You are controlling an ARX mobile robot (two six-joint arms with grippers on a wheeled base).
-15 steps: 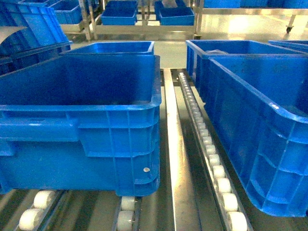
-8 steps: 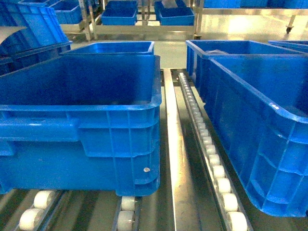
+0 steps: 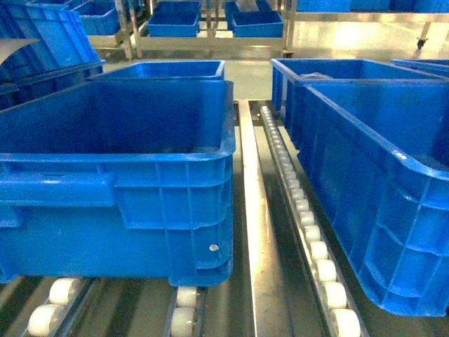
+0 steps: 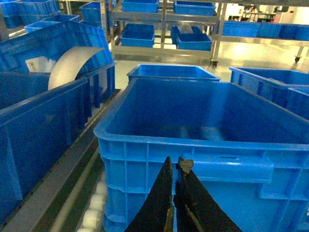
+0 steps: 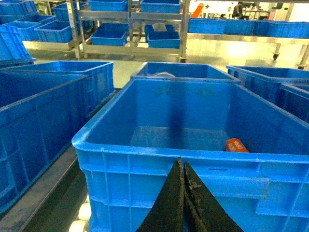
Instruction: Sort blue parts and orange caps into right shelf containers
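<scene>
In the right wrist view my right gripper (image 5: 182, 163) is shut and empty, just in front of the near wall of a large blue crate (image 5: 145, 153). An orange cap (image 5: 236, 145) lies on that crate's floor at the right. My left gripper (image 4: 174, 162) is shut too, holding nothing, before the near wall of another blue crate (image 4: 193, 145) whose floor looks bare. The head view shows a left crate (image 3: 161, 203) and a right crate (image 3: 382, 182) but neither gripper. No blue parts are in view.
The crates stand on roller tracks with white wheels (image 3: 309, 225) and a steel rail (image 3: 247, 210) between them. More crates sit behind (image 3: 165, 69) and to the left (image 4: 43, 125). Metal racks with blue bins (image 5: 120, 34) stand across the floor. A curved white sheet (image 4: 70, 65) lies in a left crate.
</scene>
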